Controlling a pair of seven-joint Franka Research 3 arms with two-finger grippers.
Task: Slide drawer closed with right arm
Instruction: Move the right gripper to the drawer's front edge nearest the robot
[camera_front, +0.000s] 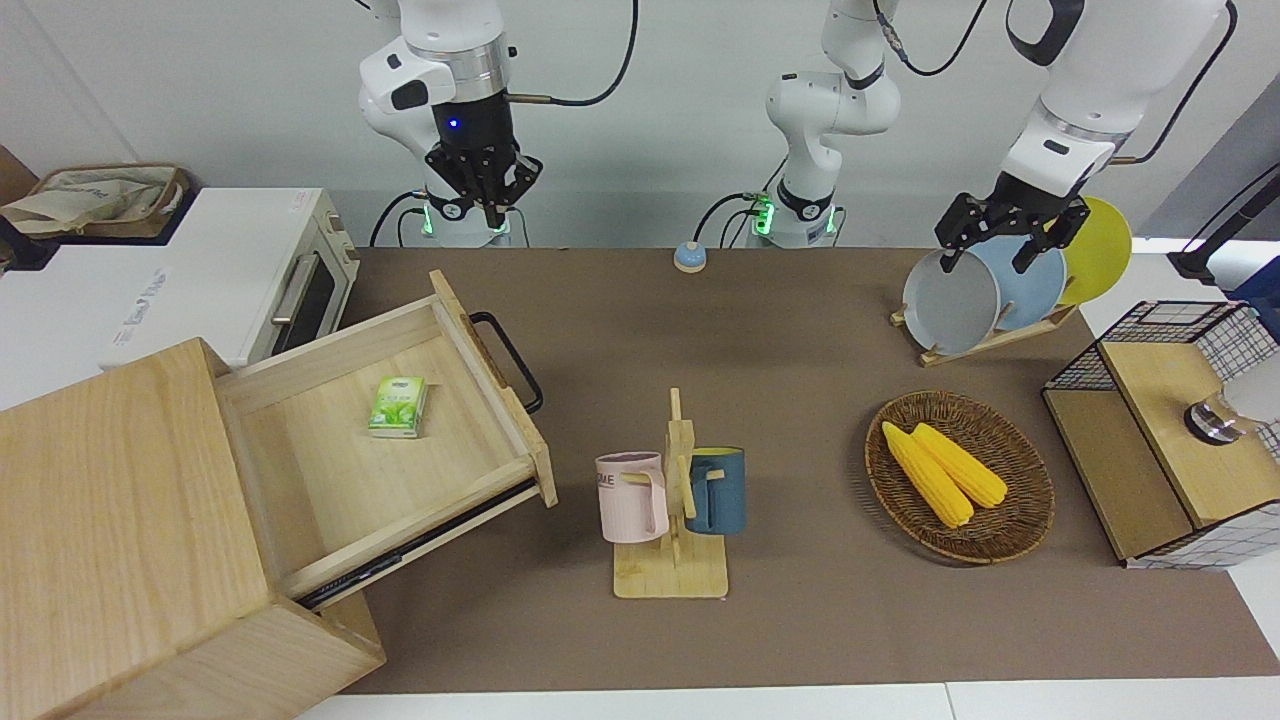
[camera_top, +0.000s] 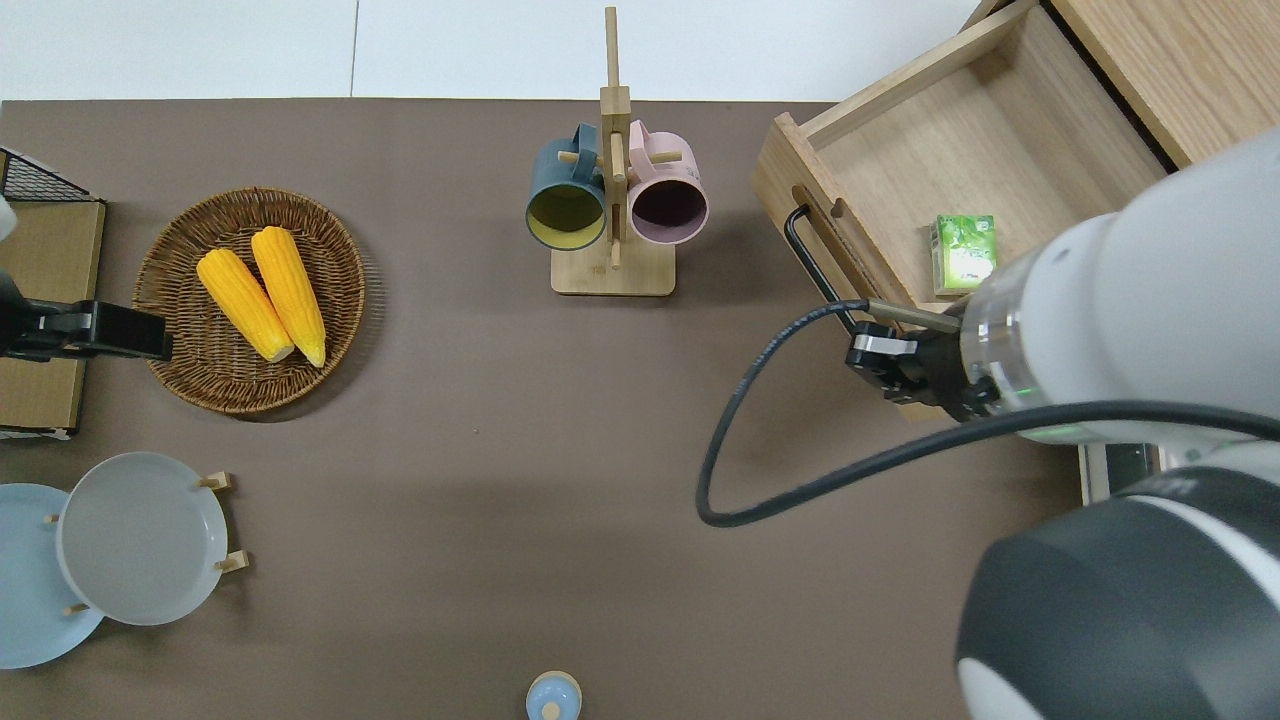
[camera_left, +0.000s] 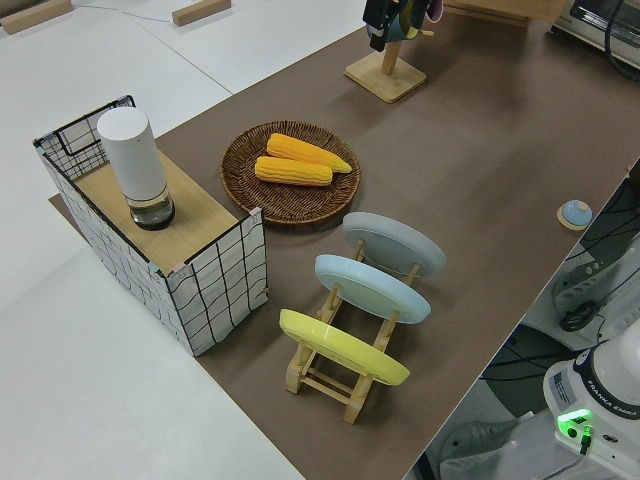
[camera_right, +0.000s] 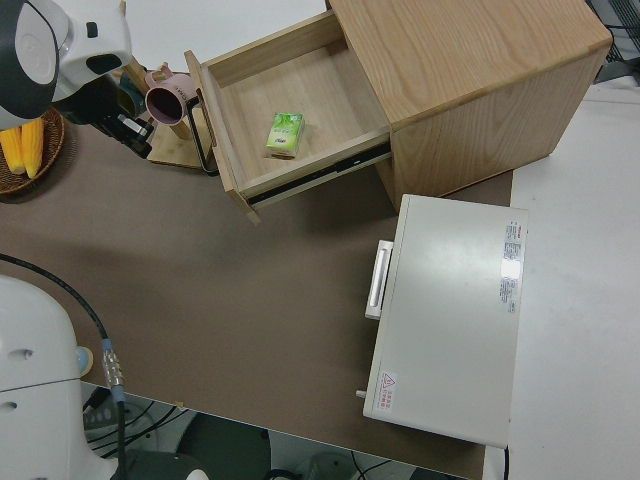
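Observation:
The drawer (camera_front: 330, 470) stands pulled far out of the pale wood cabinet (camera_front: 110, 500) at the right arm's end of the table. Its black bar handle (camera_front: 510, 355) faces the middle of the table. A small green packet (camera_front: 398, 406) lies on the drawer floor. My right gripper (camera_front: 489, 212) hangs in the air, shut and holding nothing. In the overhead view the right gripper (camera_top: 880, 362) is over the end of the drawer front (camera_top: 800, 190) nearest the robots, close by the handle (camera_top: 815, 265). The left arm is parked, its gripper (camera_front: 990, 255) open.
A white oven (camera_front: 230, 270) stands next to the cabinet, nearer to the robots. Mid-table is a mug rack (camera_front: 672, 500) with a pink and a blue mug. A basket of corn (camera_front: 958, 475), a plate rack (camera_front: 985, 290) and a wire-grid box (camera_front: 1170, 440) occupy the left arm's end.

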